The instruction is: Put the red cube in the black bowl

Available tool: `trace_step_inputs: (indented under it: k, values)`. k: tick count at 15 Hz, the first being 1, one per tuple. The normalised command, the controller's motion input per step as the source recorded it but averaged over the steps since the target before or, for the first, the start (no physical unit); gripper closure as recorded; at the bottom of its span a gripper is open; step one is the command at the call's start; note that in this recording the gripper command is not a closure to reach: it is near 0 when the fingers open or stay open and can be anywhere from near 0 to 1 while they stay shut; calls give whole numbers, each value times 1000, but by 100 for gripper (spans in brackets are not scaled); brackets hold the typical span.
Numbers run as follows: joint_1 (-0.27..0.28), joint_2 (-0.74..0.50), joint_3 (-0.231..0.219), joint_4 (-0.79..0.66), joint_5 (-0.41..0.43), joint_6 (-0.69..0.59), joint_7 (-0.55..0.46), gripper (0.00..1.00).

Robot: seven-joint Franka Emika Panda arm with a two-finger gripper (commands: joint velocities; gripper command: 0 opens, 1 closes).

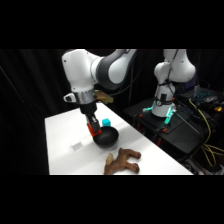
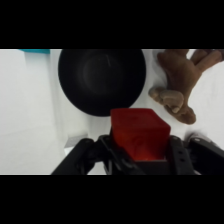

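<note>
Wrist view: the gripper (image 2: 140, 155) pinches the red cube (image 2: 139, 132) just above the black bowl's (image 2: 102, 80) near rim, over a white table (image 1: 65, 145); a brown plush toy (image 2: 181, 85) lies beside, a teal cube (image 1: 106, 122) behind.

Glossy black bowl (image 2: 102, 80), smooth matt red cube (image 2: 139, 132), fuzzy brown plush toy (image 2: 179, 85)

One red cube (image 2: 139, 134); one black bowl (image 2: 101, 80); one teal cube (image 1: 106, 122); one small white block (image 1: 77, 146); one brown plush toy (image 1: 122, 162); one white bench (image 1: 65, 155).
</note>
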Motion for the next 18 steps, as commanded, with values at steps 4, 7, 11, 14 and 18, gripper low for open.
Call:
trace_step_inputs:
  k: [4, 7, 11, 14, 18]
  values:
    - [-109, -354, -19, -551, 181, 254, -286, 100]
    - [-85, -77, -4, -232, 232, 265, -289, 100]
    - [-73, 98, 27, -43, 236, 223, -260, 0]
    - [-69, 59, 46, -15, 182, 156, -201, 0]
    - [-23, -179, 28, -98, 63, 17, -84, 0]
